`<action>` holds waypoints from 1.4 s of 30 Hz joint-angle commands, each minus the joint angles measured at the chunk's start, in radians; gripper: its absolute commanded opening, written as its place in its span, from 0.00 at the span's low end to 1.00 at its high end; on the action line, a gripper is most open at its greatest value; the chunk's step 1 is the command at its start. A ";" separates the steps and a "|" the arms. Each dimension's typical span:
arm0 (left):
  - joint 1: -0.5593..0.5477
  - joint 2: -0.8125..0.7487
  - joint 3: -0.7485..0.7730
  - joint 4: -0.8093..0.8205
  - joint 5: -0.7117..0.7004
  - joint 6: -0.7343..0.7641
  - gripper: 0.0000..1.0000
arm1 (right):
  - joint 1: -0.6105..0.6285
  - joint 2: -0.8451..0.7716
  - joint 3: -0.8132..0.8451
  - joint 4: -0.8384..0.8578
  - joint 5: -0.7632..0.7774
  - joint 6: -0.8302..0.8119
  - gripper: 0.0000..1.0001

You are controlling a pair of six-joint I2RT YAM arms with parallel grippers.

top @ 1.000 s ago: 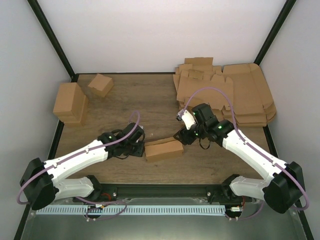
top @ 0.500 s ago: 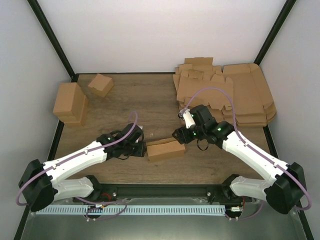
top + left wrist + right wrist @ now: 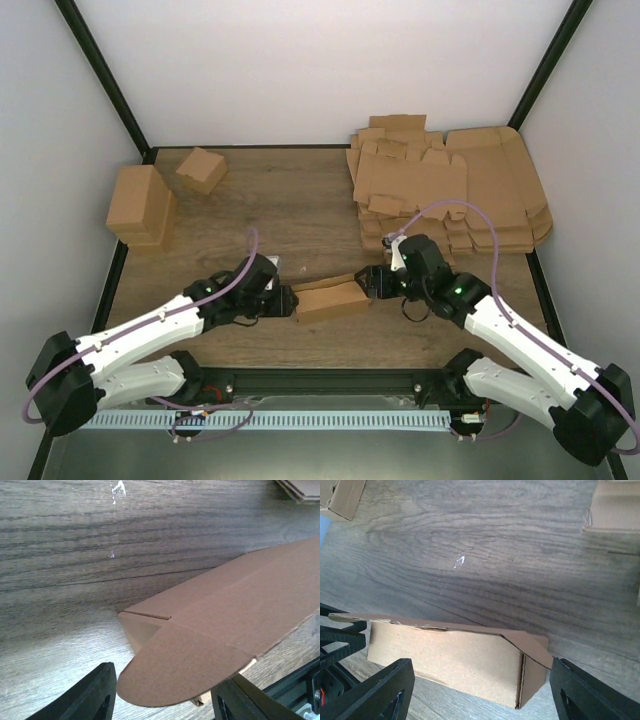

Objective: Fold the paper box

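**Box sits bottom-center, both grippers spread wide around its ends**

In the top view the paper box (image 3: 330, 297) lies on the wooden table (image 3: 300, 200), low in the frame, just below center, long side running left to right and tipped up a little toward the right. The left gripper (image 3: 283, 300) is right at its left end and the right gripper (image 3: 372, 282) right at its right end. From up there you can't tell how far apart either set of fingers is.

The wrist cams sort that out. In the left wrist view the box (image 3: 225, 615) fills the right half, with a rounded flap sticking out low over the gap of the left gripper (image 3: 167, 680). The fingers are spread wide either side of that flap.

The right wrist view shows the box (image 3: 450, 662) as an oblong not yet closed, with a flap standing up along its far edge. The right gripper (image 3: 480, 672) is wide too, and neither finger touches the cardboard.

The top view gives you the rest: a stack of flat cardboard sheets (image 3: 450, 190) upper right, and folded brown boxes (image 3: 140, 205) upper left.
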 commanded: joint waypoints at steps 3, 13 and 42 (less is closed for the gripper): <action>0.009 0.003 -0.039 0.095 0.003 -0.044 0.50 | 0.006 -0.034 -0.053 0.047 -0.006 0.123 0.76; 0.028 0.014 -0.086 0.129 0.014 -0.058 0.35 | 0.006 -0.032 -0.171 0.150 -0.039 0.214 0.67; 0.038 0.071 -0.114 0.177 0.066 -0.048 0.16 | 0.007 0.013 -0.245 0.255 -0.158 0.275 0.35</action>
